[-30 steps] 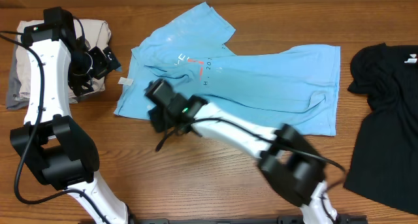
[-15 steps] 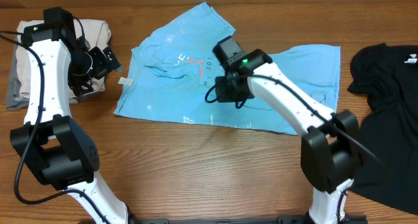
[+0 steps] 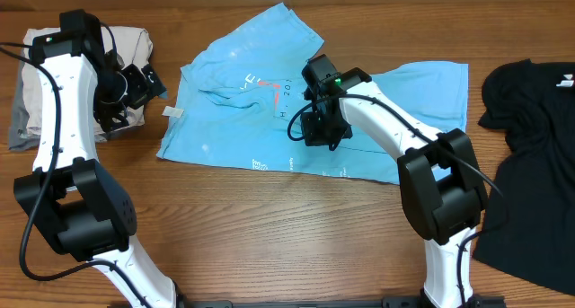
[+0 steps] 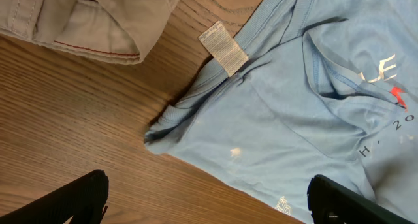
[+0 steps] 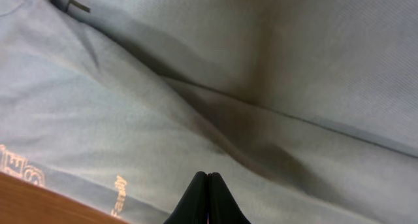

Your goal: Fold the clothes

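Note:
The clothes, a light blue T-shirt [image 3: 377, 119] with lettering on the chest, lie spread and creased across the back middle of the table. My right gripper [image 3: 320, 130] hovers over the shirt's middle, near its front hem. In the right wrist view its fingertips [image 5: 208, 182] are pressed together above a dark crease in the blue cloth [image 5: 274, 61], with nothing between them. My left gripper [image 3: 148, 85] hangs just beyond the shirt's left edge. In the left wrist view it is wide open [image 4: 209, 208] above bare wood, next to the shirt's edge [image 4: 294, 119] and white label [image 4: 223, 49].
A beige and grey bundle of clothes [image 3: 31, 92] lies at the back left, under the left arm. A black garment [image 3: 530, 164] covers the right end of the table. Bare wood [image 3: 269, 227] runs along the front.
My right arm swung from the shirt's front left edge to above its middle, then settled slightly lower. The left arm has not moved.

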